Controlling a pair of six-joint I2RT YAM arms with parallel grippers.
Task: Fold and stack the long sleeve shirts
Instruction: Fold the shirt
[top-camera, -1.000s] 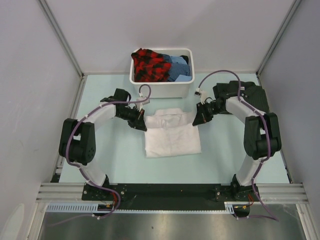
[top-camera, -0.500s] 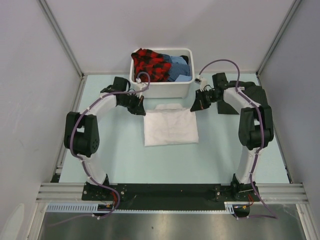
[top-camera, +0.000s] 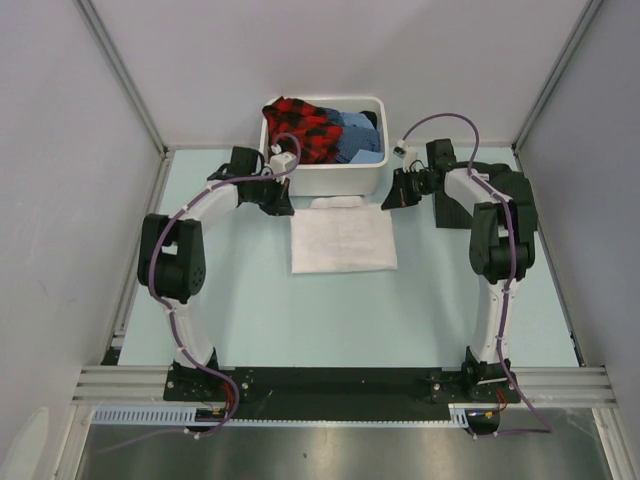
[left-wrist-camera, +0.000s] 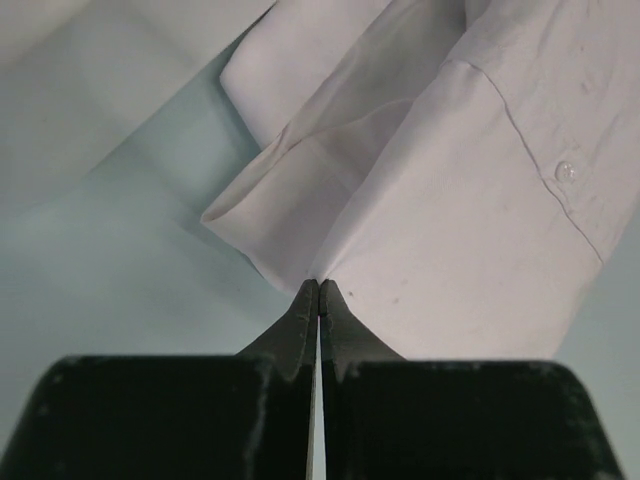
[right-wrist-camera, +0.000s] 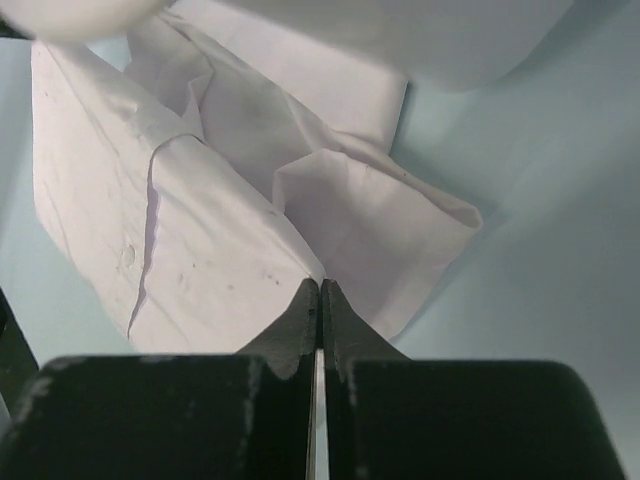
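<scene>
"So, where was the white shirt (top-camera: 342, 240)?"

"It lay with its far edge held up, around the middle of the table (top-camera: 250, 310), closer to the far edge than the near one. It was folded to a rectangle, with its long axis running from the left edge toward the right edge."

"And what held it?"

"Both arms, one at each far corner. The left end effector (left-wrist-camera: 318, 292) was clamped together with the far-left corner of the cloth pinched at its tips. The right end effector (right-wrist-camera: 320, 292) was closed the same way on the far-right corner. From each, the body of the shirt spread toward the near edge."

"Which arm was nearer?"

"Neither. Each had its own corner, so I judged the coming move a two-armed one: either carrying the far edge across the short axis, or letting go together."

"Counts?"

"One white shirt on the table. Beyond it, against the far edge, one white tub (top-camera: 322, 182) held one red-and-black plaid cloth (top-camera: 305, 128) and at least two blue cloths (top-camera: 358, 137). One dark shirt lay folded at the right of the table."
</scene>
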